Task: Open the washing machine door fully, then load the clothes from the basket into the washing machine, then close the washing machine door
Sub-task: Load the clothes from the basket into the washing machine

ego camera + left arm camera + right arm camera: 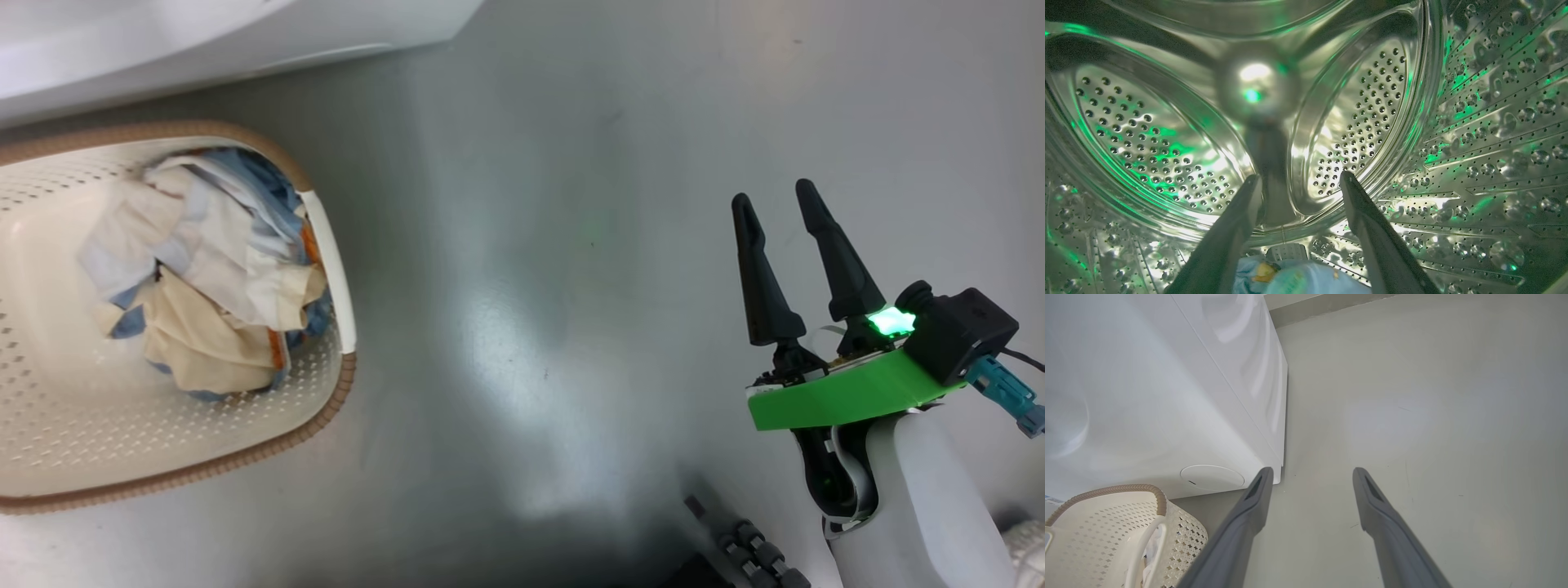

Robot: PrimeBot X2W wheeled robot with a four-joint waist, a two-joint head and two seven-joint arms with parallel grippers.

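**Load soft and light; left gripper empty inside drum**

The left gripper (1300,176) was inside the steel drum (1474,122), its fingers spread wide and gripping nothing. A light-blue garment (1298,279) lay on the drum floor low between the finger bases.

The right gripper (773,193) hung over the bare floor (571,245), fingers parted and empty, well apart from the basket (73,433).

The clothes (212,269) sat crumpled in the basket's far corner, beside the washing machine (1147,396).

Judgement: the fabric is limp, light and not fragile. It will sag and trail when lifted, and it may snag on the rim. The best hold appears to be a raised fold at the top of the heap, pinched deep so several layers come together.
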